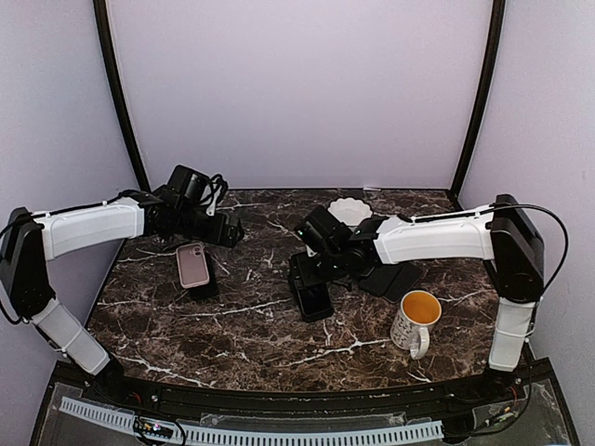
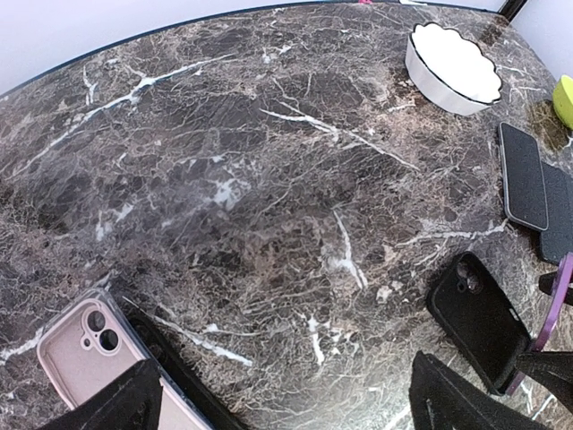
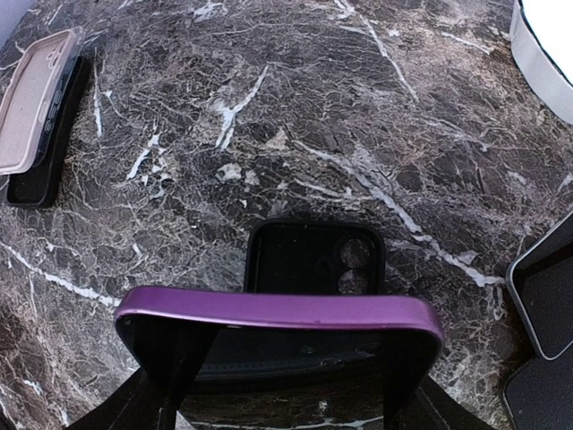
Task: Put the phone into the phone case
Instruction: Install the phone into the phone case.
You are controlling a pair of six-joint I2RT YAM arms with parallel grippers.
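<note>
My right gripper (image 1: 319, 271) (image 3: 282, 385) is shut on a purple-edged phone (image 3: 277, 312), holding it tilted just above a black phone case (image 3: 313, 258) (image 1: 313, 300) that lies on the marble table, camera cutout at the far end. The phone's far edge sits over the middle of the case. The black case (image 2: 479, 318) and the phone's purple edge (image 2: 560, 296) also show in the left wrist view. My left gripper (image 1: 232, 232) (image 2: 282, 408) is open and empty above bare table, between a pink case and the black case.
A pink case (image 1: 193, 265) (image 2: 85, 358) (image 3: 31, 94) rests on a black phone (image 3: 45, 170) case at the left. A white bowl (image 1: 350, 210) (image 2: 452, 67) stands at the back. A mug (image 1: 416, 318) and dark flat phones (image 1: 395, 279) (image 2: 522, 175) lie at the right.
</note>
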